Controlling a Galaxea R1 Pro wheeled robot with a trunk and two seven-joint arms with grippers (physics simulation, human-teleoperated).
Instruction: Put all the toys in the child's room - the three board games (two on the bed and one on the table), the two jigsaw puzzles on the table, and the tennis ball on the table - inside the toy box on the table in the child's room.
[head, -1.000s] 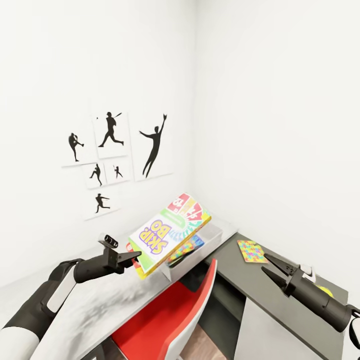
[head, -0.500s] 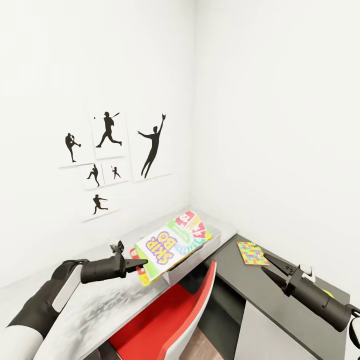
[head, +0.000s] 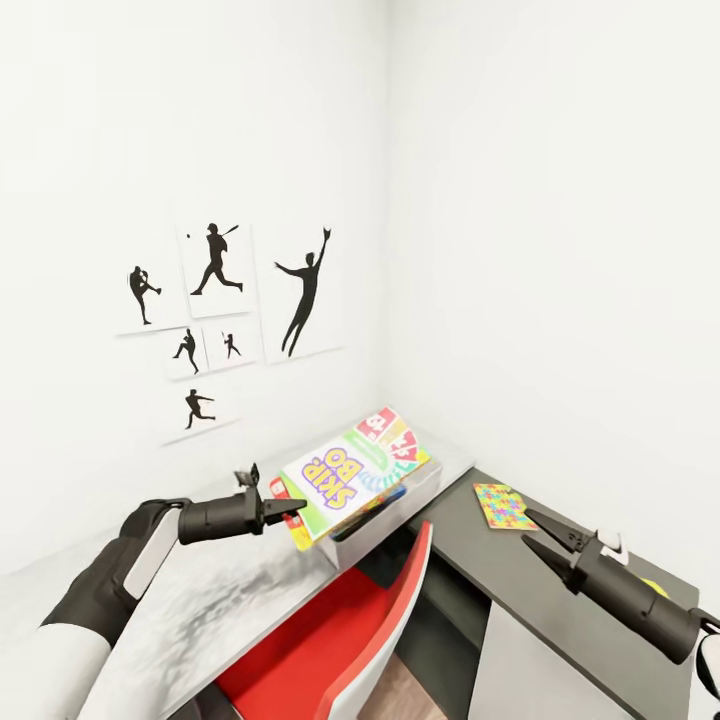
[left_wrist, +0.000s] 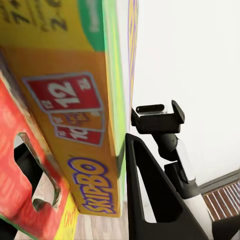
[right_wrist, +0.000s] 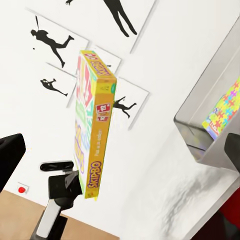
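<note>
My left gripper (head: 293, 509) is shut on the near end of the Skip-Bo board game (head: 352, 470), holding it tilted just above the toy box (head: 398, 513) on the pale table (head: 215, 610). The left wrist view shows the box's edge (left_wrist: 82, 150) between my dark fingers (left_wrist: 150, 200). In the right wrist view the game (right_wrist: 92, 130) hangs beside the toy box (right_wrist: 207, 127), which holds a jigsaw puzzle (right_wrist: 223, 111). Another jigsaw puzzle (head: 503, 505) lies on the dark cabinet top. My right gripper (head: 540, 533) stands open beside it. A sliver of the yellow tennis ball (head: 653, 584) peeks out behind my right arm.
A red chair (head: 345, 625) stands tucked under the table's front edge between my arms. The lower dark grey cabinet (head: 500, 580) runs along the right wall. Sports silhouette pictures (head: 220, 315) hang on the wall behind the table.
My left gripper has carried the Skip-Bo box right and down toward the toy box, and the box lies flatter than before. The right arm has stayed still.
</note>
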